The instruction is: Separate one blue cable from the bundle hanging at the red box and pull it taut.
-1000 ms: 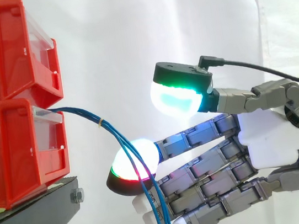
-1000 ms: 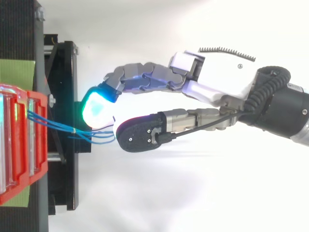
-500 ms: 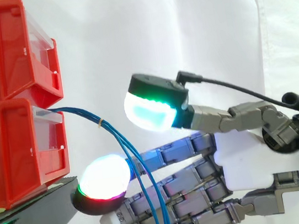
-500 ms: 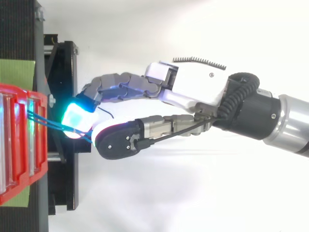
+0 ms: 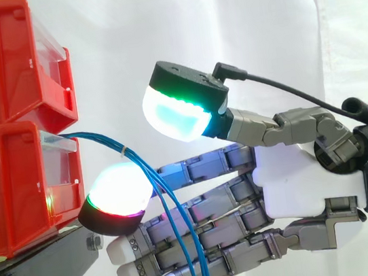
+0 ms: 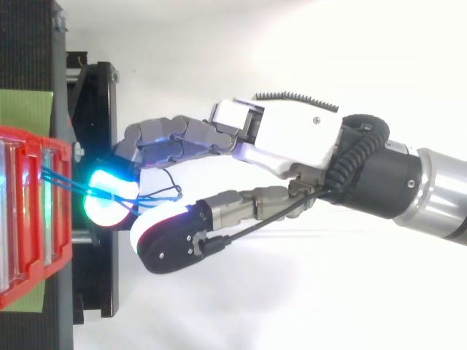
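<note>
From my console I count two red bins, an upper bin (image 5: 2,60) stacked on a lower bin (image 5: 13,189), both out beyond the fingertips of the one hand (image 5: 300,183) on the arm. One bundle of blue cables (image 5: 136,162) comes out of the lower bin and crosses in front of the hand's fingers. I can pick out at least three strands in it, but they overlap too much for me to give an exact number. One small tie (image 5: 123,148) rings the bundle between the bin and the hand. There is one black stand (image 5: 44,267) under the bins, with one bolt head (image 5: 94,242) on its near end. One white curtain (image 5: 223,23) hangs behind the hand.
</note>
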Robot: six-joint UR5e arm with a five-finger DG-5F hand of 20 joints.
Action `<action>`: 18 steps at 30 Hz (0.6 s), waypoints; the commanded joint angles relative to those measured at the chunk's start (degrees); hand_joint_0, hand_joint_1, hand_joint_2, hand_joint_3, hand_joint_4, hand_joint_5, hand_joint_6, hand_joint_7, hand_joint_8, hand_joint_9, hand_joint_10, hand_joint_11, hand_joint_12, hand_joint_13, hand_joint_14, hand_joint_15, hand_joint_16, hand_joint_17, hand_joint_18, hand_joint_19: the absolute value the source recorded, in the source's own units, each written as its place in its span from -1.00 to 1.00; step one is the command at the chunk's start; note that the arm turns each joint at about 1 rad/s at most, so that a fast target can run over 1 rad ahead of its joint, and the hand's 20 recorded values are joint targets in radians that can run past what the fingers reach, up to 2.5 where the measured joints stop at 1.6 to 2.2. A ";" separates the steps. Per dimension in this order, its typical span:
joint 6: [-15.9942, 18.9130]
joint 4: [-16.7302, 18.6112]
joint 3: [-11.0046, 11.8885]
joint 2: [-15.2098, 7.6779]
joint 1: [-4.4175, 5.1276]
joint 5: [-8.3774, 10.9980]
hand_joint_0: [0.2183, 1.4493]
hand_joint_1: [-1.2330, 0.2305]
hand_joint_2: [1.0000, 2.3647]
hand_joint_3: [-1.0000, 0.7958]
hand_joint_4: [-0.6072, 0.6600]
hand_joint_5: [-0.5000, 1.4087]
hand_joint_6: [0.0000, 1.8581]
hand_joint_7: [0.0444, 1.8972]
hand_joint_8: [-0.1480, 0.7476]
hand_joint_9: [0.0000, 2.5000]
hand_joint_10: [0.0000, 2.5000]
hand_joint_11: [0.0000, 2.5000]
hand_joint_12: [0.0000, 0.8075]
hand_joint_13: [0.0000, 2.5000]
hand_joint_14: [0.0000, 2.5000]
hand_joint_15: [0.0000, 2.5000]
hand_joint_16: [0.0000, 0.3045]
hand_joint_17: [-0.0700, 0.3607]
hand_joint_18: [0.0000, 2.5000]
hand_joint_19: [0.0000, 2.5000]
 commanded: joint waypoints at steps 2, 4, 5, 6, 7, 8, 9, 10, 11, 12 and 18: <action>-0.70 1.19 0.00 0.09 0.23 -0.11 -0.46 -0.19 -1.00 -0.44 0.46 -0.64 -0.46 0.06 0.00 -0.57 -0.99 -0.74 -0.11 -0.70 -1.00 -0.88 -0.65 -0.12 -0.68 -0.70; -0.79 1.28 0.00 0.00 0.40 -0.11 -0.44 -0.19 -1.00 -0.44 0.44 -0.63 -0.46 0.08 -0.01 -0.56 -0.99 -0.73 -0.11 -0.69 -1.00 -0.87 -0.66 -0.13 -0.68 -0.69; -0.61 1.11 0.00 0.00 0.40 -0.11 -0.43 -0.19 -1.00 -0.44 0.44 -0.63 -0.46 0.08 0.00 -0.56 -0.99 -0.74 -0.11 -0.69 -1.00 -0.88 -0.66 -0.13 -0.68 -0.69; -0.61 1.11 0.00 0.00 0.40 -0.11 -0.42 -0.17 -1.00 -0.43 0.45 -0.63 -0.46 0.08 -0.01 -0.56 -0.99 -0.74 -0.12 -0.69 -1.00 -0.87 -0.66 -0.14 -0.68 -0.69; -0.61 1.11 0.00 0.00 0.49 -0.11 -0.42 -0.17 -1.00 -0.41 0.43 -0.63 -0.46 0.10 -0.01 -0.56 -0.99 -0.73 -0.12 -0.69 -1.00 -0.87 -0.66 -0.14 -0.68 -0.69; -0.61 1.02 0.00 0.00 0.40 -0.11 -0.41 -0.16 -1.00 -0.40 0.43 -0.63 -0.46 0.11 -0.01 -0.56 -0.99 -0.73 -0.12 -0.69 -0.99 -0.88 -0.66 -0.14 -0.68 -0.69; -0.61 1.02 0.00 0.00 0.40 -0.11 -0.40 -0.14 -0.99 -0.38 0.42 -0.63 -0.46 0.13 -0.01 -0.55 -0.99 -0.73 -0.12 -0.69 -0.99 -0.87 -0.67 -0.15 -0.68 -0.69; -0.61 1.02 0.00 0.00 0.40 -0.11 -0.39 -0.13 -0.99 -0.35 0.40 -0.62 -0.46 0.15 -0.01 -0.55 -0.99 -0.73 -0.12 -0.69 -0.99 -0.87 -0.67 -0.15 -0.68 -0.69; -0.61 1.02 0.00 0.00 0.40 -0.11 -0.38 -0.13 -0.99 -0.34 0.39 -0.62 -0.46 0.16 -0.01 -0.55 -0.99 -0.73 -0.12 -0.68 -1.00 -0.86 -0.67 -0.15 -0.68 -0.69; -0.61 1.02 0.00 0.00 0.40 -0.11 -0.37 -0.11 -0.98 -0.31 0.37 -0.62 -0.46 0.19 -0.01 -0.54 -0.99 -0.73 -0.12 -0.68 -0.99 -0.87 -0.67 -0.15 -0.67 -0.68; -0.79 1.02 0.00 0.00 0.40 -0.11 -0.31 -0.06 -0.97 -0.17 0.28 -0.61 -0.43 0.29 0.01 -0.52 -0.99 -0.72 -0.12 -0.65 -0.99 -0.86 -0.67 -0.15 -0.65 -0.68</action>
